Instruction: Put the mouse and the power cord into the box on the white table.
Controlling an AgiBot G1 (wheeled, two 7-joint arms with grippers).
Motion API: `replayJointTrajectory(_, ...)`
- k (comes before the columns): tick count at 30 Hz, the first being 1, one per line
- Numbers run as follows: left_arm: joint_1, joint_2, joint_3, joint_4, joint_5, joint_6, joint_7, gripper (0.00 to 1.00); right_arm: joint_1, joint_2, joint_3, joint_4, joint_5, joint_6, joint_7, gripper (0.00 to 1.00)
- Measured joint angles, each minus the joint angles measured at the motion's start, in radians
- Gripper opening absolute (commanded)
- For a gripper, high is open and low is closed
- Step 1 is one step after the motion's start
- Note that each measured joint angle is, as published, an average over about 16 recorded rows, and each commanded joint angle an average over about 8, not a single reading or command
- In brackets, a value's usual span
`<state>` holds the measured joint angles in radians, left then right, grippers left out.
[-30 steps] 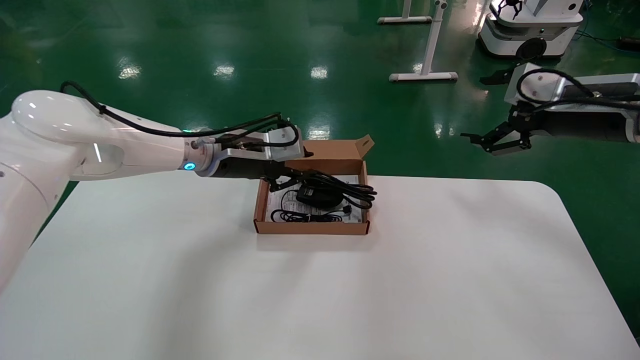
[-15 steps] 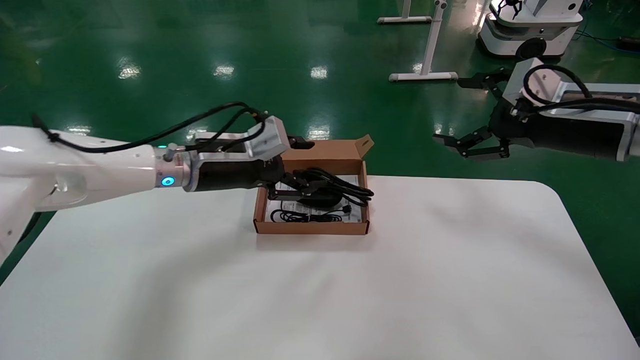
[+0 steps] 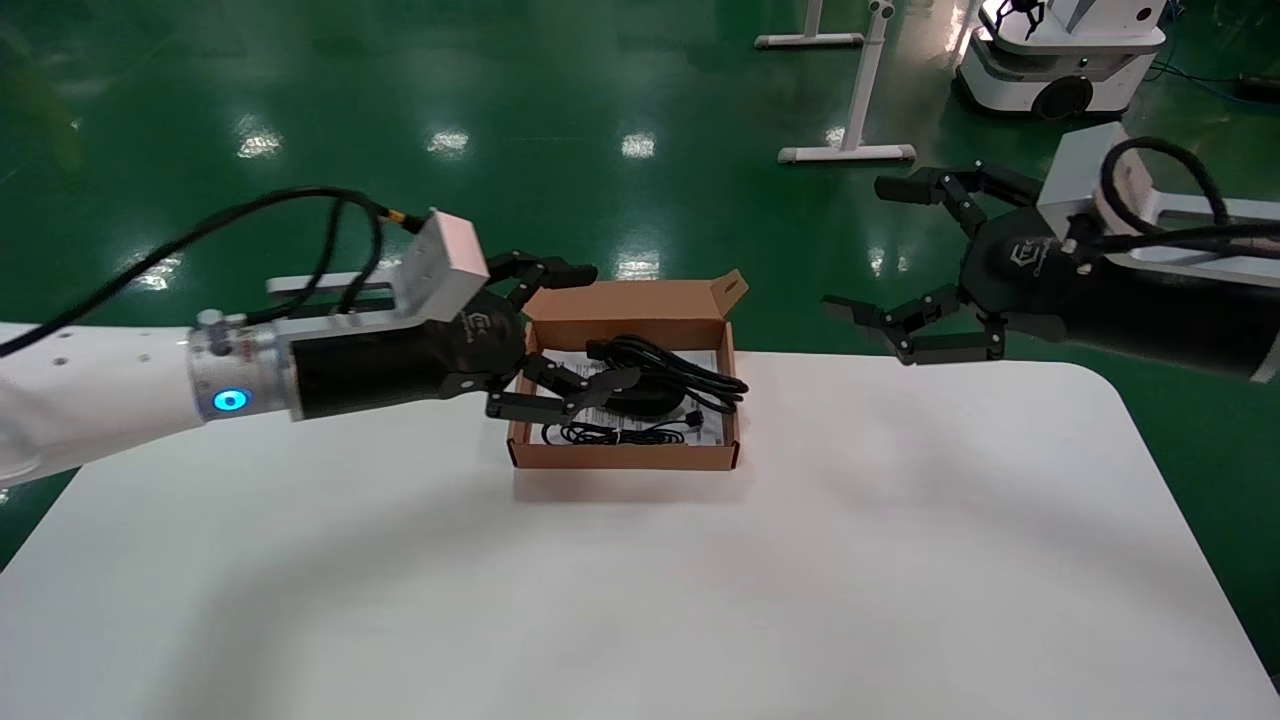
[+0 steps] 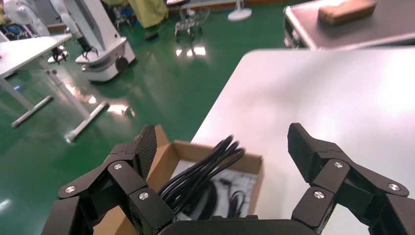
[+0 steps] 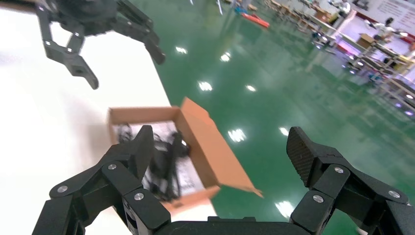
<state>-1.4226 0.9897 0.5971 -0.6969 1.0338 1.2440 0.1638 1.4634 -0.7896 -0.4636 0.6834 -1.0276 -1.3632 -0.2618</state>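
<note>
The brown cardboard box [image 3: 620, 455] stands at the far middle of the white table [image 3: 700, 580], its flap lid up. Inside lies the black mouse [image 3: 640, 400] with its thin cable [image 3: 610, 433] bunched in front. The thick power cord [image 3: 690, 372] rests over the mouse, its loops leaning on the box's right wall. My left gripper [image 3: 607, 323] hovers open at the box's left end, holding nothing. In the left wrist view the power cord [image 4: 205, 169] and mouse [image 4: 200, 203] show between the spread fingers. My right gripper [image 3: 860, 247] hangs open beyond the table's far right edge, empty.
Green floor lies beyond the table. Another robot base [image 3: 1060, 60] and white stand legs [image 3: 850, 150] are at the back right. A black case with a brown block [image 4: 342, 19] shows in the left wrist view. The right wrist view shows the box flap [image 5: 205, 142].
My left gripper has drawn back leftward from the cord and spread its fingers wide; the cord stays in the box. My right gripper has swung in toward the table.
</note>
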Motion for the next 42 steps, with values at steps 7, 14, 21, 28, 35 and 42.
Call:
replayJointTrajectory(7,0.079,-0.086,-0.072,-0.133,-0.069,0.057,-0.08,1.0,-0.097,0.044,0.046,0.149,0.074,-0.033,0.112,1.0)
replayJointTrajectory(14,0.158,-0.172,-0.144,-0.267,-0.138,0.114,-0.16,1.0,-0.194,0.089,0.092,0.299,0.148,-0.066,0.224,1.0)
replayJointTrajectory(21,0.237,-0.258,-0.216,-0.4,-0.207,0.171,-0.239,1.0,-0.29,0.133,0.137,0.448,0.222,-0.099,0.335,1.0)
replayJointTrajectory(28,0.309,-0.336,-0.282,-0.523,-0.27,0.224,-0.312,1.0,-0.363,0.166,0.171,0.562,0.277,-0.123,0.418,1.0)
replayJointTrajectory(35,0.354,-0.384,-0.323,-0.597,-0.309,0.257,-0.353,1.0,-0.396,0.181,0.187,0.614,0.303,-0.134,0.452,1.0)
replayJointTrajectory(42,0.363,-0.394,-0.331,-0.612,-0.318,0.263,-0.36,1.0,-0.398,0.182,0.188,0.617,0.305,-0.135,0.453,1.0)
